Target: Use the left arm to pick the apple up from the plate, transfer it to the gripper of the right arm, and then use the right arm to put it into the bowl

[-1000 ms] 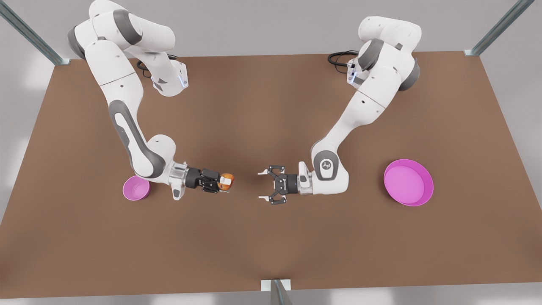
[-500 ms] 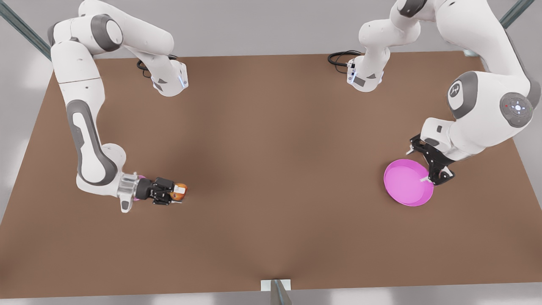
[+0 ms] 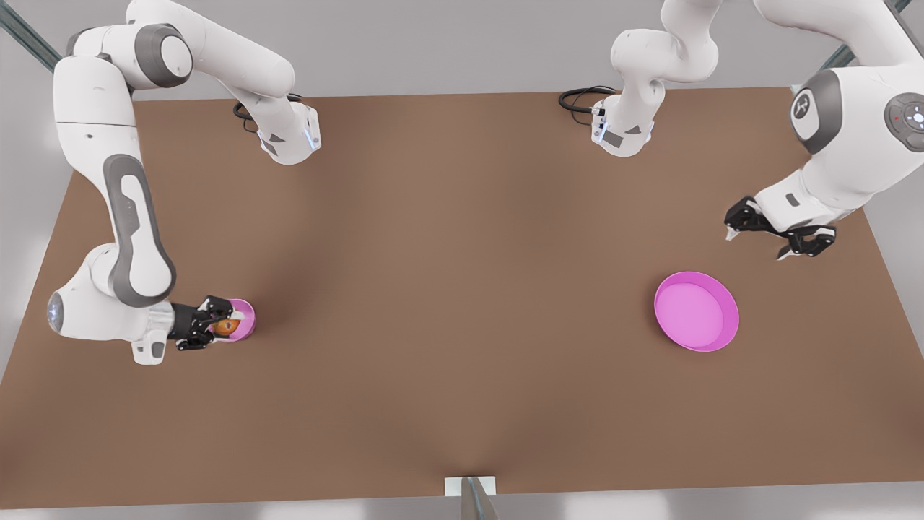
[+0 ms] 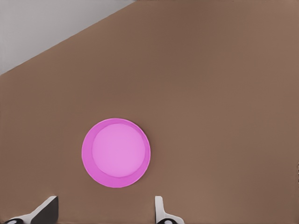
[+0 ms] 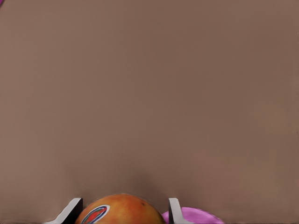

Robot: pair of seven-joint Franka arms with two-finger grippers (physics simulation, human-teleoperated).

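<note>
The apple (image 3: 227, 326) is pinched by the right gripper (image 3: 209, 325) over the bowl (image 3: 242, 319) at the front view's left. It should be centred and lowered before release. The left gripper (image 3: 779, 232) waits spread beyond the plate (image 3: 725, 332).

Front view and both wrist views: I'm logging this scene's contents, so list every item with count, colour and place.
apple: one, red-orange, between the right gripper's fingers over the bowl.
bowl: one, pink, at the front view's left.
plate: one, magenta-pink, bare, at the front view's right.
table: one, brown.
cables: black, by the arm bases.
right gripper: black, shut on the apple.
left gripper: black, open, above the table behind the plate.
</note>
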